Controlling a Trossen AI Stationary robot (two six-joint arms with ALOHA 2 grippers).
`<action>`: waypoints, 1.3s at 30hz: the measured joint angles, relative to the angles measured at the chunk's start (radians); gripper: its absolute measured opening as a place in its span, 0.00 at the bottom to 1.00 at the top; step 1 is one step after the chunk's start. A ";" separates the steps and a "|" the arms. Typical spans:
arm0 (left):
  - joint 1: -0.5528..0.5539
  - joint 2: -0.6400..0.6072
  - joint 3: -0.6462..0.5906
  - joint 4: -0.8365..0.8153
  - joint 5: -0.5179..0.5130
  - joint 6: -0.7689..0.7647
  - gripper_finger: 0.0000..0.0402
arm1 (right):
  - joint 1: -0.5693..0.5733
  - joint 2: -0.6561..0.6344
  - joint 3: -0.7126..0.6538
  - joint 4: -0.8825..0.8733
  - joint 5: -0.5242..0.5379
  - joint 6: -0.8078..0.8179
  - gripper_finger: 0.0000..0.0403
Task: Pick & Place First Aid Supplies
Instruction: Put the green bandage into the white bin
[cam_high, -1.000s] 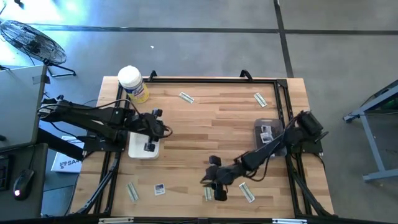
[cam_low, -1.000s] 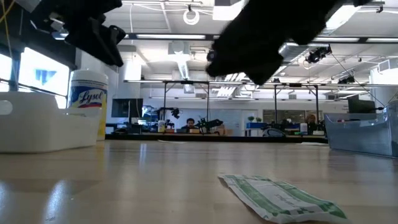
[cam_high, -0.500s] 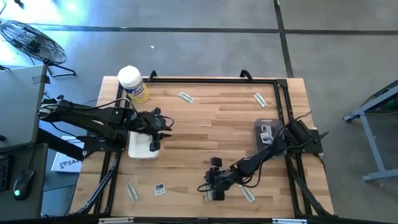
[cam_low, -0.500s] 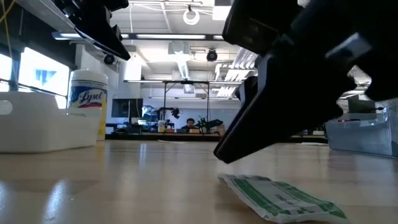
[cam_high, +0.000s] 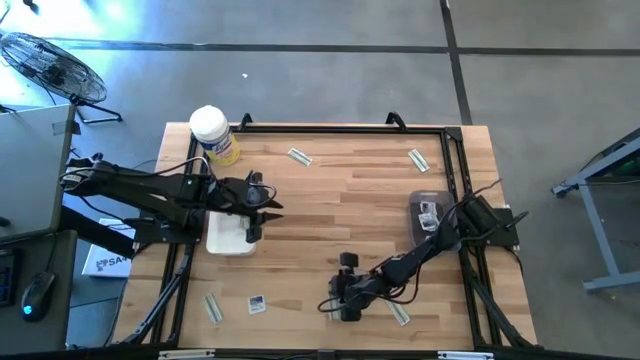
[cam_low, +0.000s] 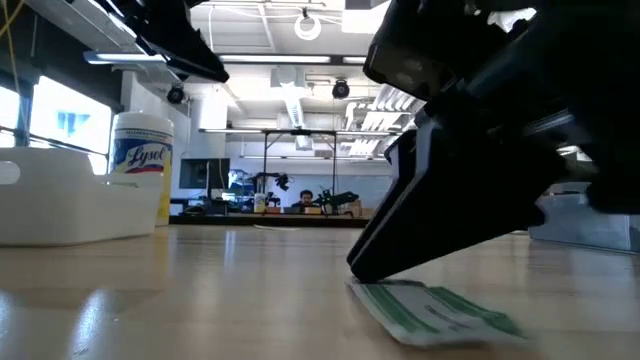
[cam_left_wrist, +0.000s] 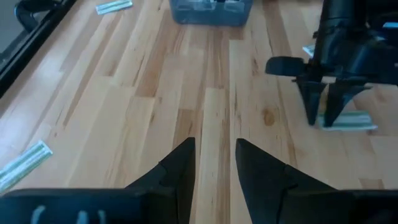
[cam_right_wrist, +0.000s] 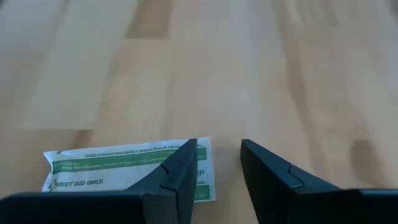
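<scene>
On the counter's (cam_high: 340, 200) left side, the left gripper (cam_high: 262, 207) hovers over a white tray (cam_high: 230, 235) beside the canister (cam_high: 211, 133), its fingers narrowly apart and holding nothing. Loose supplies lie around: a strip (cam_high: 212, 307) and a white square (cam_high: 257, 304) near the front left, two more strips (cam_high: 299, 156) (cam_high: 418, 159) toward the back, and a clear bin (cam_high: 429, 214) with packets at the right edge.

Front centre, the right gripper (cam_high: 337, 308) is down at the counter over a green-printed strip (cam_right_wrist: 127, 171). Its fingers stand narrowly parted, one fingertip (cam_right_wrist: 180, 171) overlapping the strip's end and the other on bare wood beside it. Nothing is pinched yet. Another strip (cam_high: 398, 313) lies just to its right.

The step looks like grasping this flat strip. To do it well, the gripper should probably shift so the strip's end sits between both fingers, press lightly to the wood, then close. A thin wrapper could slide or buckle if approached off-centre, so a slow closure and a straight lift seem wise.
</scene>
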 joint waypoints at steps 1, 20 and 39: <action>0.000 0.000 -0.006 0.011 0.000 0.000 0.28 | -0.004 0.000 0.000 -0.001 0.008 0.002 0.27; 0.000 -0.006 -0.154 0.237 -0.003 -0.046 0.28 | -0.092 -0.007 -0.001 -0.030 -0.071 0.017 0.01; -0.086 0.078 -0.155 0.337 -0.032 -0.021 0.28 | -0.107 -0.159 -0.005 -0.042 0.071 -0.079 0.00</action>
